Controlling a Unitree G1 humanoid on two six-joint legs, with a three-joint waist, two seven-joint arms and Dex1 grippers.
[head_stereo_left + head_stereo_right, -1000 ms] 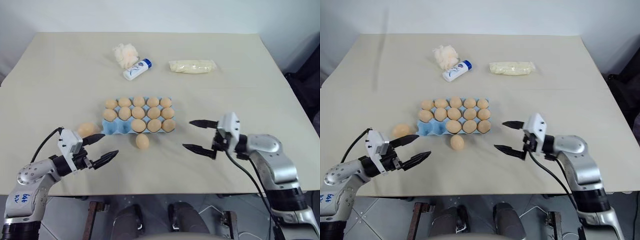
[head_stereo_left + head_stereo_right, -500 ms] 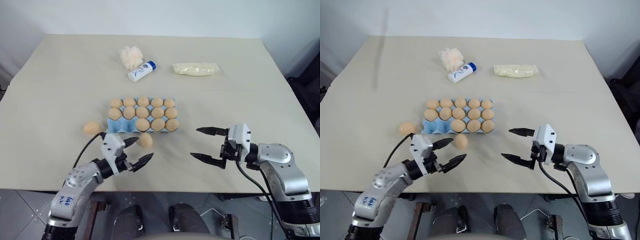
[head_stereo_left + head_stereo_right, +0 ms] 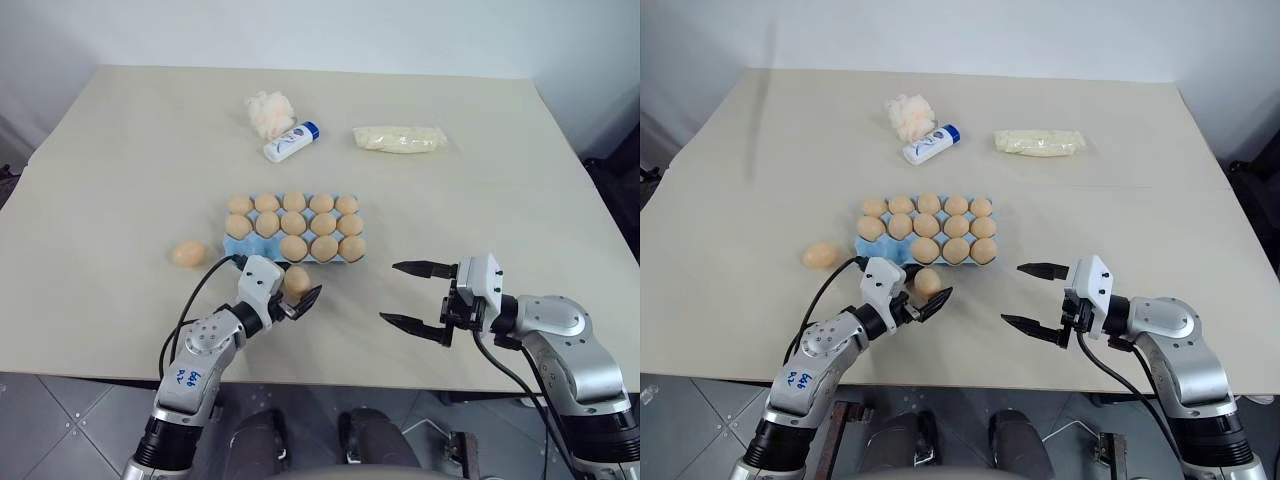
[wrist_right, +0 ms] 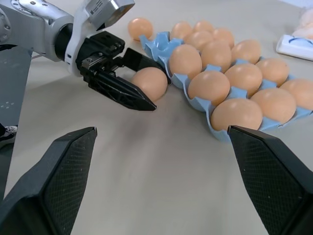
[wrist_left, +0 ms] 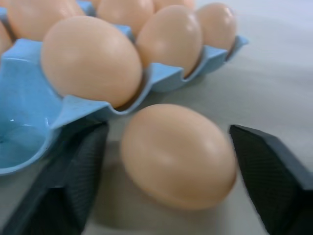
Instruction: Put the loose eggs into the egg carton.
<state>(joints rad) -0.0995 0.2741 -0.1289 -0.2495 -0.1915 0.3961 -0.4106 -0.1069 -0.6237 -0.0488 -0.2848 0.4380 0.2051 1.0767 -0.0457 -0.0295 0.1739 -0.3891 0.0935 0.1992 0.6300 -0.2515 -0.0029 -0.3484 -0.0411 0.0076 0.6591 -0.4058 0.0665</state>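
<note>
Left eye: left gripper [image 3: 293, 293] moved in, jaws now around loose egg [image 3: 297, 280]

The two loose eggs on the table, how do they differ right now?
The near egg lies just in front of the carton, between the fingers of the left gripper; the far egg lies to the carton's left with no gripper near it. In the left wrist view the near egg has a gap to each finger, so it is not yet clamped. Both are the same tan colour and similar in size, and both rest on the table.
</note>
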